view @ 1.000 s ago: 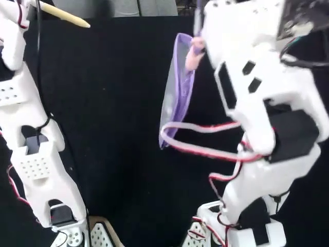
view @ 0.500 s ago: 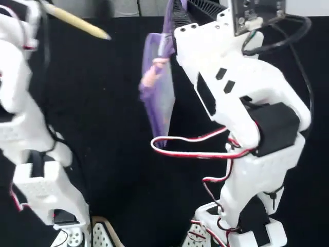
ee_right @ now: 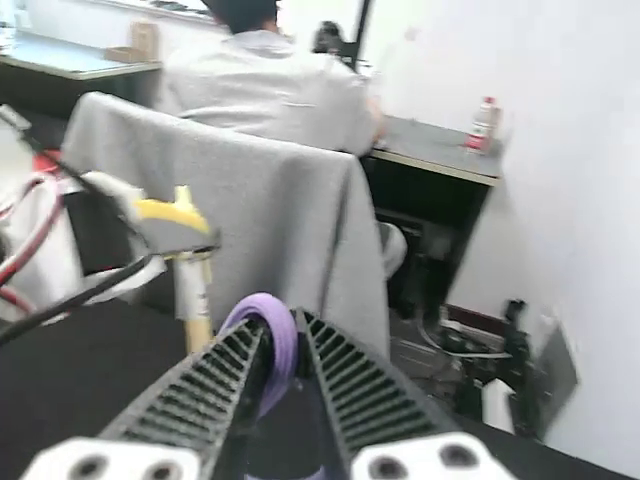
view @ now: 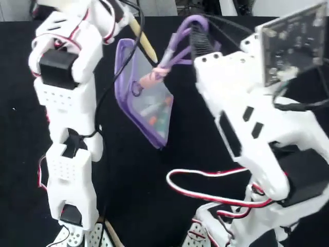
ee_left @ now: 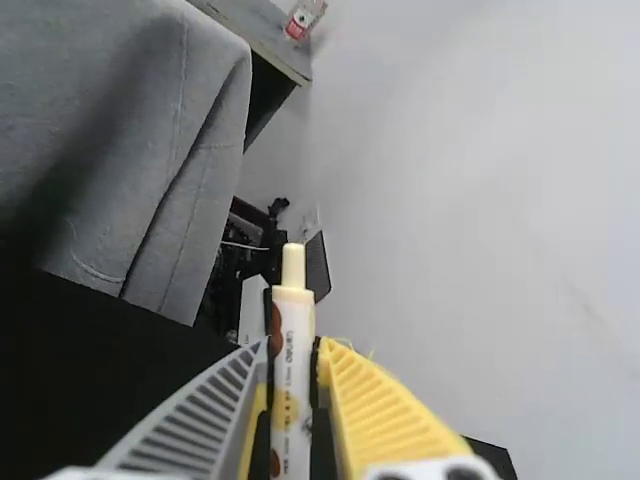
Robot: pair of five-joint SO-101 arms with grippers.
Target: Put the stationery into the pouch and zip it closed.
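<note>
A clear pouch with purple trim [view: 146, 110] hangs in the air, tilted, with several coloured items low inside it. My right gripper [view: 193, 28] is shut on its purple strap loop, held between the black fingers [ee_right: 340, 385]. A pink tag [view: 153, 77] dangles by the zip. My left gripper [ee_left: 290, 350] is shut on a cream pen [ee_left: 291, 300]. In the high view the pen [view: 144, 43] slants down from the left gripper [view: 123, 11], and its tip lies over the pouch's upper part. I cannot tell whether the tip is inside.
A black table [view: 128, 195] lies below both arms. The left arm's white body [view: 69, 128] stands at the left, the right arm's [view: 262, 139] at the right, with a red-and-white cable loop [view: 205, 193] in front. A grey-covered chair [ee_right: 250, 210] stands behind the table.
My left arm has swung right, bringing the pen from the far upper left to the pouch's top. My right arm has lowered the pouch and tilted it towards the pen.
</note>
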